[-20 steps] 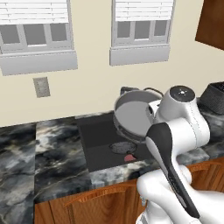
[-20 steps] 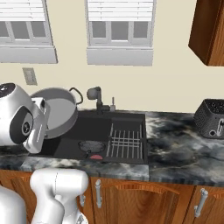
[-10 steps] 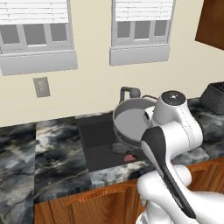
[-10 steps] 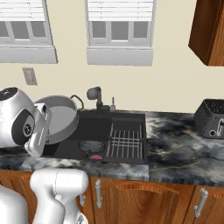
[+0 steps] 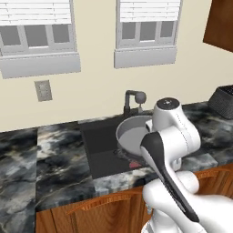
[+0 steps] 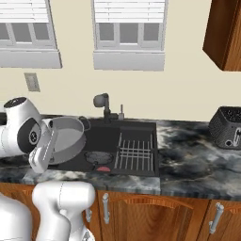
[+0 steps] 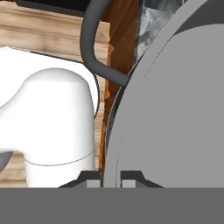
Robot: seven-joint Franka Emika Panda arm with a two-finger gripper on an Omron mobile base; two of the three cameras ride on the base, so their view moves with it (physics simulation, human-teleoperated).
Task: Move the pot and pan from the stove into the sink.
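Gripper (image 7: pixel 110 178) clamped tight on rim of pot (image 6: pixel 67 141). Pot tipped slightly, open top up, held over left part of sink (image 6: pixel 141 129), near faucet (image 6: pixel 102 103).

A: What sort of place is this?

B: A home kitchen. A dark sink (image 6: pixel 136 134) is set into a black-grey marble desk (image 6: pixel 188 164), with a dark arched faucet (image 6: pixel 102 104) behind the basin and a wire drying rack (image 6: pixel 135 153) lying inside it.

A: Anything else that says kitchen?

B: Brown wooden cabinets (image 6: pixel 155 214) with metal handles run under the desk, and another wooden cabinet (image 6: pixel 226 33) hangs high on the right. A dark toaster (image 6: pixel 228 127) stands on the marble.

A: And the home part?

B: Two white-framed windows (image 5: pixel 145 29) with blinds sit in a cream wall, with a wall outlet (image 5: pixel 43 90) just below. A grey metal pot (image 6: pixel 68 139) hangs tilted at the sink's left edge.
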